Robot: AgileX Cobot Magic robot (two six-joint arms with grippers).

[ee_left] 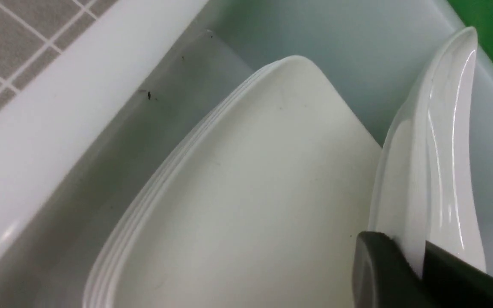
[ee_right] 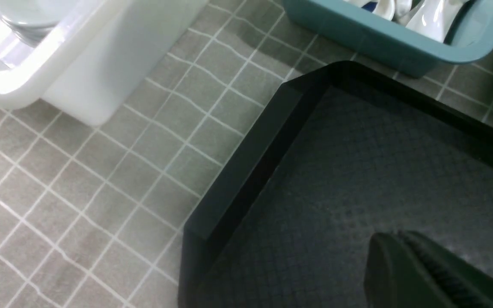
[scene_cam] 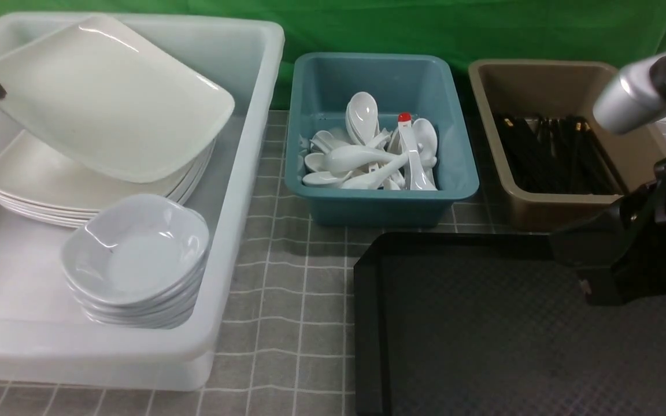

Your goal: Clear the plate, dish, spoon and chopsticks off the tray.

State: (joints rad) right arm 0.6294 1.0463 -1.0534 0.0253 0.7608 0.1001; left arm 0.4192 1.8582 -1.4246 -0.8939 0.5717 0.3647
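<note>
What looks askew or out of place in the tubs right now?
Only the plate stands out. Pinched at its rim by the left gripper, it hangs tilted over the stack of plates in the white tub and is not yet laid flat. Nothing looks spilled or broken.

tray (scene_cam: 483, 335) floor open, tilted plate (scene_cam: 107, 98) spans far half of white tub (scene_cam: 252, 144) — seemingly touching the stack (scene_cam: 32, 179) below
</note>
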